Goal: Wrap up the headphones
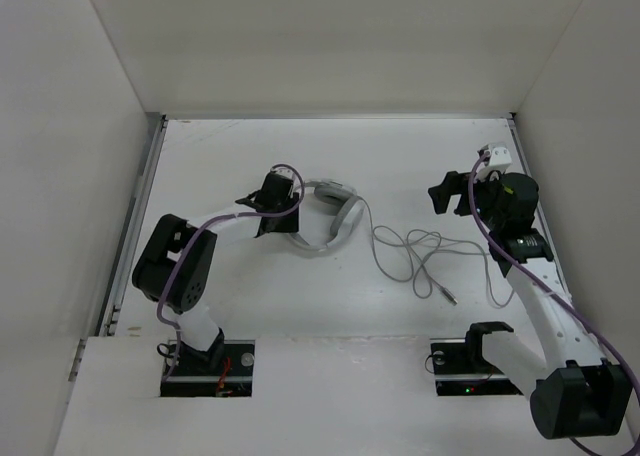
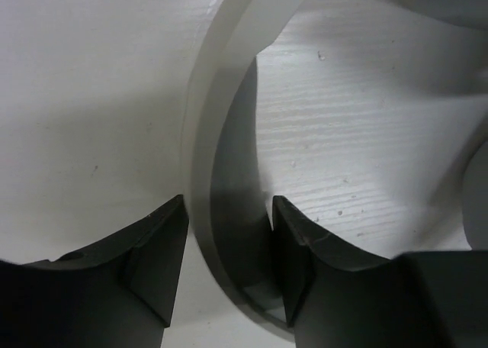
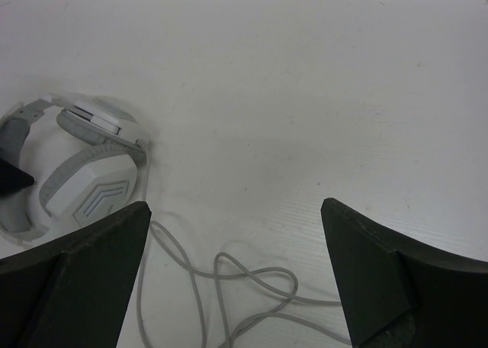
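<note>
Nearest the arm bases, the plug (image 1: 452, 299) lies on the tabletop (image 1: 400, 166), with the thin grey cable (image 1: 420, 251) looping loosely back from it. Mid-tabletop, left of the loops, the headphones (image 1: 335, 221) lie flat with earcups folded together. The left pincer (image 2: 229, 211) straddles the headband (image 2: 200, 134), one finger close on each side; whether they are actually pinching it cannot be told. Farther right, the right pincer (image 3: 235, 207) hangs spread wide above the tabletop, holding nothing.
</note>
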